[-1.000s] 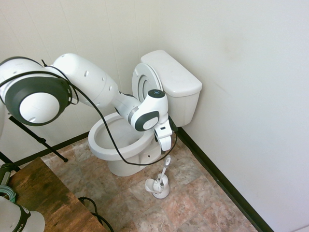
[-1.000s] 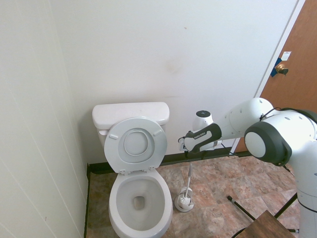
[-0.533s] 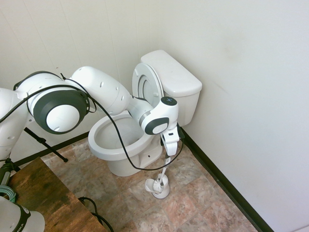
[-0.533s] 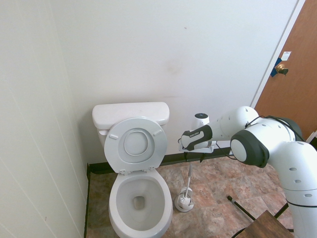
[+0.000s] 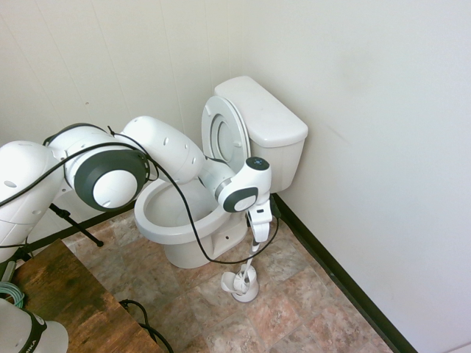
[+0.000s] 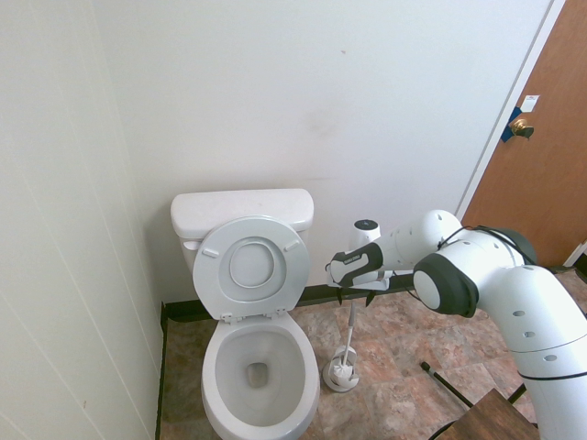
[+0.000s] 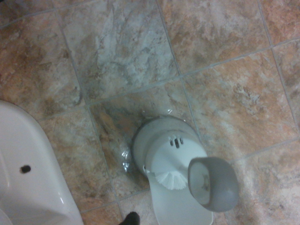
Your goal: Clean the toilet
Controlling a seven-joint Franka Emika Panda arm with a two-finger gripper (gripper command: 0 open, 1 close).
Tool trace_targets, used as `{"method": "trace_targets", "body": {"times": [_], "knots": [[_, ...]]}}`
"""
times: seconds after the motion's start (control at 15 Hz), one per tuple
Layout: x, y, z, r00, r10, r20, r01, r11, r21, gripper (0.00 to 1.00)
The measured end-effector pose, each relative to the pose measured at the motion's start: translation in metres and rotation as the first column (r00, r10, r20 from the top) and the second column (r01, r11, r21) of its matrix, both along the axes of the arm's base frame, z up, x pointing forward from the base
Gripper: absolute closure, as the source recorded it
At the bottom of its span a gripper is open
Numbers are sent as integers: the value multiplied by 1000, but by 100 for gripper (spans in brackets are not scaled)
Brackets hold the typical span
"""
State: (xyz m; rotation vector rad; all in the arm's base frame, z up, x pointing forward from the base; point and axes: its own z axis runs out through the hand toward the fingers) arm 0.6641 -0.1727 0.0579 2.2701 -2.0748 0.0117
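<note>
Your arm (image 5: 147, 158) comes in from the left of the first exterior frame, elbow bulked up mid-left, forearm running toward center. Wrist (image 5: 243, 193) is bent so the gripper (image 5: 258, 237) points straight down, just right of center. Jaws are spread wide, nothing between them.

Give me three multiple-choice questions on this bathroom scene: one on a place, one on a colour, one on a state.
1. Where does the brush holder stand?
A. On the floor beside the toilet
B. On the tank lid
C. In the bowl

2. What colour is the door?
A. White
B. Brown
C. Blue

3. How is the toilet lid?
A. Closed
C. Raised
B. Removed

Answers: 1 A, it sits on the tiles next to the bowl; 2 B, brown wood at the right edge; 3 C, it leans against the tank.
</note>
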Motion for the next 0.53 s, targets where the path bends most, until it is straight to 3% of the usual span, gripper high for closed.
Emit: {"method": "trace_targets", "body": {"times": [0.53], "knots": [[13,-11,-49,1000,-20,-17,20,1000,-4,0]]}}
